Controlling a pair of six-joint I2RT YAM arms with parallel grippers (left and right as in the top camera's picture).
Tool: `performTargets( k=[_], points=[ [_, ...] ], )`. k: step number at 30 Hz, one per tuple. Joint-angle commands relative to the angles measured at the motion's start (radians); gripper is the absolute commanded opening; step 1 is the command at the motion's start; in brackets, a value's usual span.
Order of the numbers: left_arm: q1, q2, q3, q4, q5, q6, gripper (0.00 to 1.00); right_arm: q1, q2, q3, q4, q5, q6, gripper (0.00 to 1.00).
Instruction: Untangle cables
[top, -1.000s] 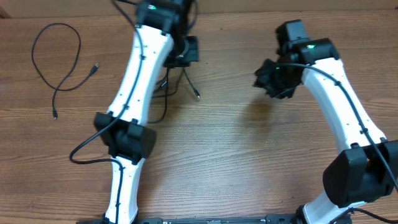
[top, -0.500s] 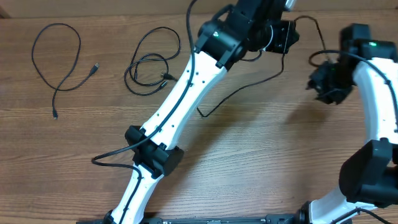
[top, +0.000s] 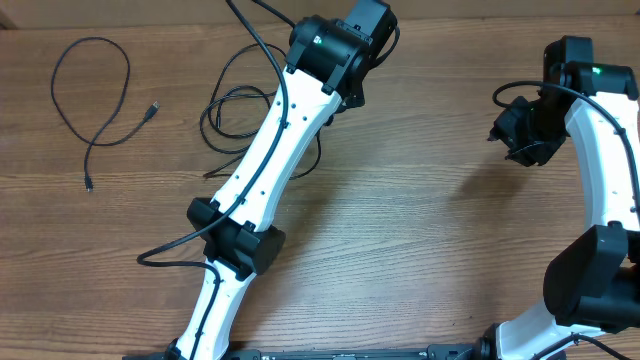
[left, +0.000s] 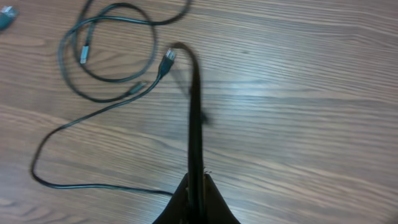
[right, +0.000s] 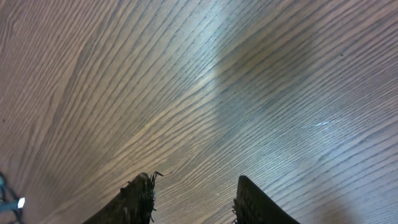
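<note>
I am pinching a black cord (left: 194, 118) in my left claw (left: 196, 200), whose two tips are pressing together on it with no gap showing. The cord is running straight ahead from the tips, lifted off the wooden tabletop (right: 249, 93), and is curling over at its far end beside a small plug (left: 169, 57); the wrist view is blurring there, so I cannot tell whether that plug is the cord's own end. Ahead and to the left of this claw, the remaining cables (left: 106, 98) are lying in loose overlapping loops, one strand trailing back towards the tips. A single looped cable (top: 127, 80) is lying well apart, further left. I am holding my right claw (right: 193, 200) part open above bare wood, gripping nothing.
</note>
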Motion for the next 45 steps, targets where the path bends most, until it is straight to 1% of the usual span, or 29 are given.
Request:
performTargets(
  k=[1, 2, 3, 4, 7, 8, 9, 10, 12, 13, 14, 15, 16, 17, 18, 20, 21, 22, 24, 27, 30, 31, 33, 35, 37, 39, 41, 42, 45],
  points=[
    [0.012, -0.002, -0.101, 0.005, -0.08, -0.03, 0.04, 0.0, -0.003, 0.001, 0.003, 0.009, -0.034, 0.42],
    [0.019, -0.002, -0.124, 0.02, -0.049, -0.021, 0.04, 0.0, -0.003, 0.001, 0.003, 0.009, -0.034, 0.42],
    [0.027, -0.002, -0.138, 0.046, 0.012, 0.013, 0.04, 0.0, -0.003, 0.001, 0.004, 0.009, -0.034, 0.42],
    [0.034, -0.002, -0.146, 0.088, 0.105, 0.078, 0.04, 0.0, -0.003, 0.001, 0.007, 0.009, -0.034, 0.42],
    [0.044, -0.002, -0.149, 0.249, 0.459, 0.327, 0.04, 0.0, -0.003, 0.001, 0.018, 0.009, -0.034, 0.42],
    [0.044, -0.003, -0.148, 0.314, 0.587, 0.391, 0.04, 0.0, -0.003, 0.001, 0.018, 0.009, -0.034, 0.42],
    [0.04, -0.003, -0.144, 0.388, 0.697, 0.415, 0.04, 0.0, -0.003, 0.001, 0.017, 0.01, -0.034, 0.42],
    [0.037, -0.003, -0.138, 0.444, 0.758, 0.405, 0.04, 0.0, -0.003, 0.001, 0.017, 0.01, -0.034, 0.42],
    [0.027, -0.003, -0.114, 0.583, 0.869, 0.336, 0.04, 0.0, -0.003, 0.001, 0.016, 0.02, -0.034, 0.41],
    [0.02, -0.003, -0.089, 0.684, 0.928, 0.283, 0.04, -0.002, -0.003, 0.001, 0.012, 0.043, -0.034, 0.33],
    [0.016, -0.003, -0.069, 0.747, 0.953, 0.253, 0.04, -0.006, -0.003, 0.001, 0.009, 0.053, -0.033, 0.27],
    [0.004, -0.003, -0.012, 0.887, 0.986, 0.172, 0.04, -0.021, -0.003, 0.001, 0.0, 0.053, -0.021, 0.24],
    [-0.003, -0.003, 0.013, 0.94, 0.991, 0.142, 0.04, -0.031, -0.003, 0.001, -0.005, 0.053, -0.011, 0.24],
    [-0.018, -0.003, 0.073, 1.023, 0.989, 0.122, 0.04, -0.048, -0.003, 0.001, -0.011, 0.053, -0.011, 0.24],
    [-0.023, -0.003, 0.105, 1.041, 0.974, 0.123, 0.04, -0.063, -0.003, 0.001, -0.017, 0.054, -0.011, 0.25],
    [-0.028, -0.003, 0.169, 1.004, 0.917, 0.155, 0.04, -0.092, -0.003, 0.001, -0.029, 0.053, -0.011, 0.31],
    [-0.027, -0.003, 0.193, 0.935, 0.88, 0.186, 0.04, -0.109, -0.003, 0.001, -0.037, 0.053, -0.011, 0.35],
    [-0.024, -0.003, 0.206, 0.869, 0.842, 0.204, 0.04, -0.119, -0.003, 0.001, -0.042, 0.053, -0.011, 0.36],
    [-0.001, -0.001, 0.202, 0.587, 0.692, 0.227, 0.04, -0.14, -0.003, 0.001, -0.046, 0.047, -0.01, 0.39],
    [0.008, 0.004, 0.158, 0.408, 0.561, 0.227, 0.04, -0.14, -0.003, 0.001, -0.043, 0.042, -0.011, 0.42],
    [0.007, 0.004, 0.051, 0.313, 0.336, 0.186, 0.04, -0.135, -0.003, 0.001, -0.043, 0.042, -0.011, 0.42],
    [0.006, 0.004, -0.003, 0.314, 0.299, 0.169, 0.04, -0.134, -0.003, 0.001, -0.042, 0.042, -0.011, 0.42],
    [0.006, 0.004, -0.074, 0.347, 0.292, 0.175, 0.04, -0.134, -0.003, 0.001, -0.042, 0.043, -0.011, 0.42],
    [0.006, 0.004, -0.166, 0.431, 0.289, 0.196, 0.04, -0.135, -0.003, 0.001, -0.04, 0.043, -0.011, 0.42],
    [0.004, 0.004, -0.249, 0.532, 0.304, 0.284, 0.04, -0.135, -0.003, 0.001, -0.035, 0.043, -0.011, 0.42],
    [-0.008, 0.004, -0.317, 0.618, 0.326, 0.398, 0.04, -0.135, -0.003, 0.001, -0.031, 0.043, -0.011, 0.43],
    [-0.017, 0.004, -0.362, 0.676, 0.312, 0.462, 0.04, -0.134, -0.003, 0.001, -0.027, 0.047, -0.011, 0.43],
    [-0.02, 0.004, -0.38, 0.7, 0.288, 0.481, 0.04, -0.134, -0.003, 0.001, -0.024, 0.047, -0.011, 0.43],
    [-0.032, 0.004, -0.423, 0.754, 0.131, 0.486, 0.04, -0.135, -0.003, 0.001, -0.019, 0.047, -0.011, 0.43]
  ],
)
